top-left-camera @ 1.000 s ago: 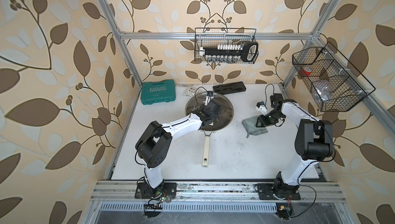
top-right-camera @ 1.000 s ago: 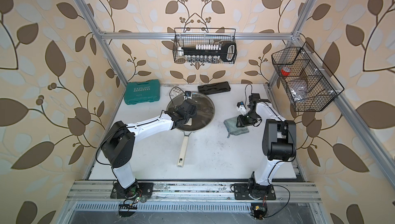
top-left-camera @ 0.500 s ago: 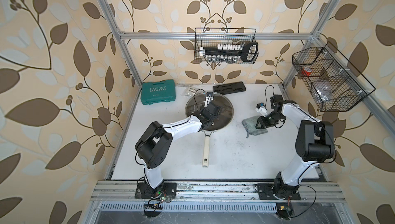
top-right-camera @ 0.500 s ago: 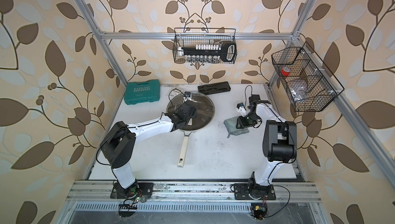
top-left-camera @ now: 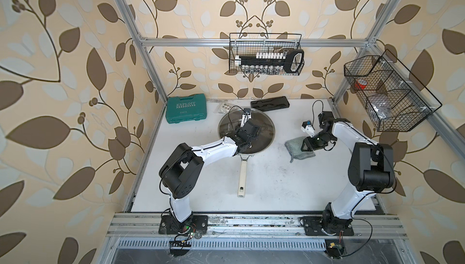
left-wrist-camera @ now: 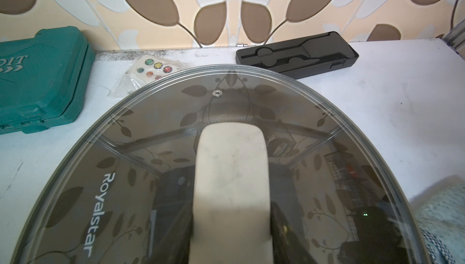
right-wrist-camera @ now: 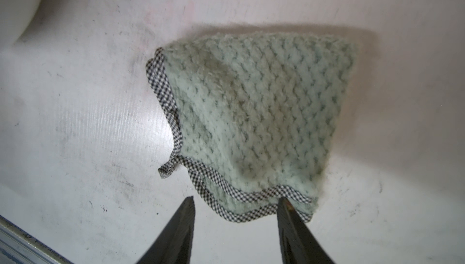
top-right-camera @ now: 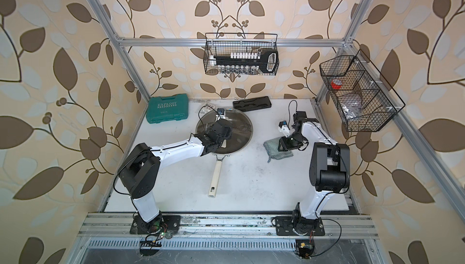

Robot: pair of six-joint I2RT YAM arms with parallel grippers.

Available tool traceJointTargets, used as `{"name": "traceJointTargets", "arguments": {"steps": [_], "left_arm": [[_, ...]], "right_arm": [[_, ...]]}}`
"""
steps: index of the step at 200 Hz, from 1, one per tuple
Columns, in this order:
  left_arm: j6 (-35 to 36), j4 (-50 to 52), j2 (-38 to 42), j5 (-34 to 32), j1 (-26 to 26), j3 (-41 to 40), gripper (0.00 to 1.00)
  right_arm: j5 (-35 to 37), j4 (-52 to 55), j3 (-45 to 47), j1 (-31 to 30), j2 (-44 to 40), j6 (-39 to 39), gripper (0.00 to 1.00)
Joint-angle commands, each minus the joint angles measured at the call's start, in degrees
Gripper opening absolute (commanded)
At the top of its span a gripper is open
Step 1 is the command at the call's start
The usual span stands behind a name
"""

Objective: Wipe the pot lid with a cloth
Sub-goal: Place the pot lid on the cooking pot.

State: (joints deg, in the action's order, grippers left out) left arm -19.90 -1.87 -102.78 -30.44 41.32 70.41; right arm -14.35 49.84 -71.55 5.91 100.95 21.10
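The pot lid [top-left-camera: 261, 134], clear glass with a metal rim, lies on a dark frying pan at the table's back middle. My left gripper [top-left-camera: 250, 130] is shut on the lid's cream handle [left-wrist-camera: 231, 174]; in the left wrist view dark jaws press both sides of it. The cloth [top-left-camera: 294, 147], mint-green with a checked hem, lies folded on the table right of the lid. My right gripper [top-left-camera: 308, 145] hovers open over its near edge. In the right wrist view the right gripper [right-wrist-camera: 236, 199] straddles the cloth [right-wrist-camera: 251, 111] hem, one fingertip [right-wrist-camera: 284, 203] over it.
The pan's cream stick handle [top-left-camera: 242, 177] points toward the front edge. A green tool case [top-left-camera: 186, 110], a small plastic bag [top-left-camera: 224, 108] and a black case [top-left-camera: 269, 103] line the back. Wire baskets hang on the back wall [top-left-camera: 266, 54] and right wall [top-left-camera: 387, 94].
The right gripper has stayed almost still over the cloth's edge. The left gripper stays clamped on the lid handle with hardly any movement.
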Motion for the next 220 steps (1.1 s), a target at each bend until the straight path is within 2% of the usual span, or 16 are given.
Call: {"name": "traceJointTargets", "arguments": {"steps": [1, 40, 77, 159, 174, 184, 190, 204, 214, 220], "left_arm": [[-0.75, -5.92, 0.66, -2.96, 0.03, 0.83, 0.00], [-2.60, -4.44, 0.01, -2.94, 0.29, 1.01, 0.00], [-3.42, -4.75, -1.09, -3.35, 0.78, 0.26, 0.14], [-5.44, -10.15, -1.61, -4.11, 1.13, -4.32, 0.16], [-5.59, -9.69, -1.41, -4.11, 1.13, -4.49, 0.23], [-5.55, -9.35, -1.14, -3.91, 1.17, -4.50, 0.33], [-5.49, -8.97, -0.99, -3.71, 1.13, -4.48, 0.44], [-4.99, -8.42, -0.42, -3.20, 1.13, -4.49, 0.63], [-4.33, -7.92, -0.15, -2.89, 1.13, -4.41, 0.81], [-3.92, -7.60, -0.08, -2.88, 1.13, -4.12, 0.90]], "right_arm": [[-0.88, 0.17, 0.85, 0.28, -1.24, 0.91, 0.50], [-0.90, 0.23, 0.82, 0.25, -1.13, 0.94, 0.50], [-0.93, -0.07, 1.06, 0.36, -1.39, 1.00, 0.50], [-0.86, -0.10, 1.09, 0.45, -0.81, 1.20, 0.50], [-0.94, -0.08, 1.14, 0.42, -0.73, 1.14, 0.50], [-0.94, -0.01, 1.14, 0.49, -0.72, 1.14, 0.50], [-0.89, -0.01, 1.07, 0.42, -0.76, 1.16, 0.50], [-1.02, 0.14, 1.15, 0.45, -0.76, 1.19, 0.50], [-1.13, 0.08, 1.21, 0.48, -0.76, 1.16, 0.51], [-1.23, 0.08, 1.15, 0.44, -0.75, 1.15, 0.59]]}}
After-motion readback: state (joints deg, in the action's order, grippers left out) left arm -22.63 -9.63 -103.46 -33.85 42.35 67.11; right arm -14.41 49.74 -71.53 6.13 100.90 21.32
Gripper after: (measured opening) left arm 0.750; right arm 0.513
